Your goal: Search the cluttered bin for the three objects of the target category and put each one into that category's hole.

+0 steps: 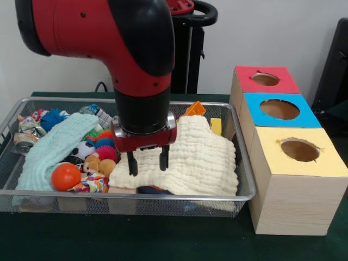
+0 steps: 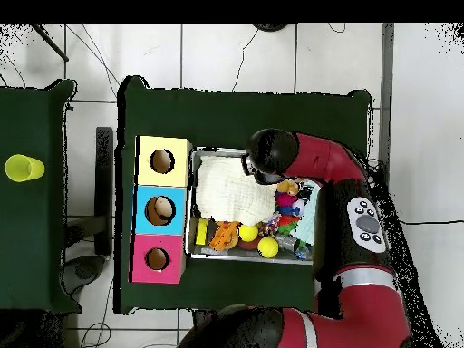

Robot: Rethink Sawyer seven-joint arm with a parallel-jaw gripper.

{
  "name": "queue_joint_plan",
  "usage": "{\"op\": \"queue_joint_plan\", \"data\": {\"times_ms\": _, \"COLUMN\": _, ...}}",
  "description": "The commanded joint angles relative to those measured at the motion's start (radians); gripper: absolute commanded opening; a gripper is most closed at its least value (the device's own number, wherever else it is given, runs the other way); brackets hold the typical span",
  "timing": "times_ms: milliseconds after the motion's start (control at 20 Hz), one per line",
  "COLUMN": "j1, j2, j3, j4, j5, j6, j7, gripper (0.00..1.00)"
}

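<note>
My gripper (image 1: 147,162) hangs open over the wire bin (image 1: 246,179), its two black fingers spread just above the left part of a cream cloth (image 1: 196,157), with nothing between them. The cloth covers much of the bin's right half (image 2: 231,186). Left of the gripper lie a small teddy bear (image 1: 99,165), an orange ball (image 1: 66,176), spiky balls (image 1: 104,145) and a mint cloth (image 1: 54,145). An orange piece (image 1: 195,109) and a yellow block (image 1: 216,125) show behind the cream cloth. In the overhead view the arm's wrist (image 2: 272,156) hides the gripper.
Right of the bin stands a wooden box with a red-topped hole (image 1: 265,79), a blue-topped hole (image 1: 279,109) and a yellow-topped hole (image 1: 299,149). Two yellow balls (image 2: 258,240) lie in the bin. A yellow cup (image 2: 24,168) stands on a separate table.
</note>
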Motion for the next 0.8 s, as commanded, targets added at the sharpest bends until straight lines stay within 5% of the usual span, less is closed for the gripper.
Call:
{"op": "queue_joint_plan", "data": {"times_ms": 50, "j1": 0.034, "j2": 0.078, "j3": 0.084, "j4": 0.016, "j5": -0.007, "j6": 0.037, "j7": 0.031, "gripper": 1.0}}
{"op": "queue_joint_plan", "data": {"times_ms": 300, "j1": 0.07, "j2": 0.123, "j3": 0.066, "j4": -0.063, "j5": -0.012, "j6": 0.051, "j7": 0.053, "gripper": 1.0}}
{"op": "queue_joint_plan", "data": {"times_ms": 800, "j1": 0.074, "j2": 0.12, "j3": 0.049, "j4": -0.03, "j5": -0.003, "j6": -0.004, "j7": 0.081, "gripper": 1.0}}
